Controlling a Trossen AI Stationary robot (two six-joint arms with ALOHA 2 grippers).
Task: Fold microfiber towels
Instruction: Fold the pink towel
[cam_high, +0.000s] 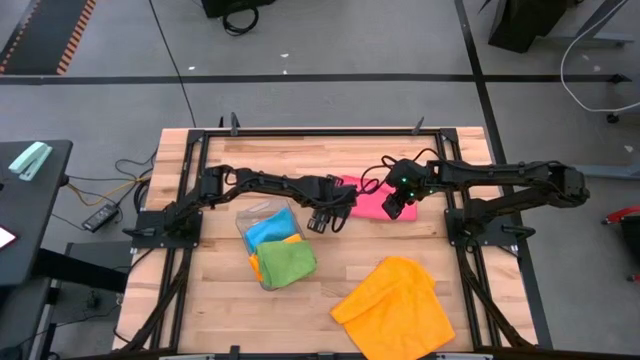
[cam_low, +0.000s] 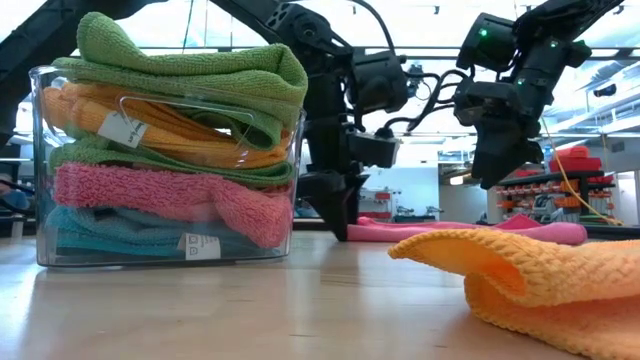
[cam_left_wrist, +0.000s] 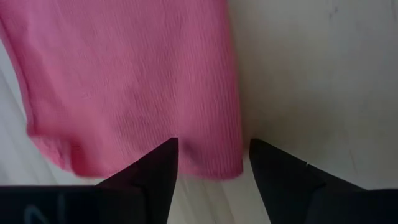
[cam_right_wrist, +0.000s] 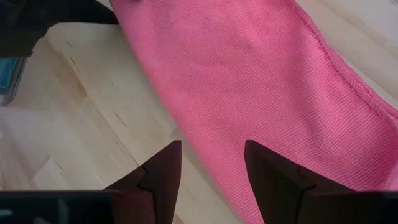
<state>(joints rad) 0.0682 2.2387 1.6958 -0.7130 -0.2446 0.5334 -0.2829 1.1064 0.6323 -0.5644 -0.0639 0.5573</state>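
My left gripper: fingers parted, nothing between them, poised over near edge of pink towel. My right gripper: parted too, empty, above same towel's other side.

Risks, my guess: pinch catches single layer only, fold comes out skewed; grippers close together, could bump; cloth may drag on wood instead of lifting.

Pink towel: flat on table at far middle, soft ribbed weave, one hem visible. Orange towel rumpled near front. Clear bin holds stacked folded towels.

Bare table lies open at the near left — tray and orange towel lie either side of the middle.
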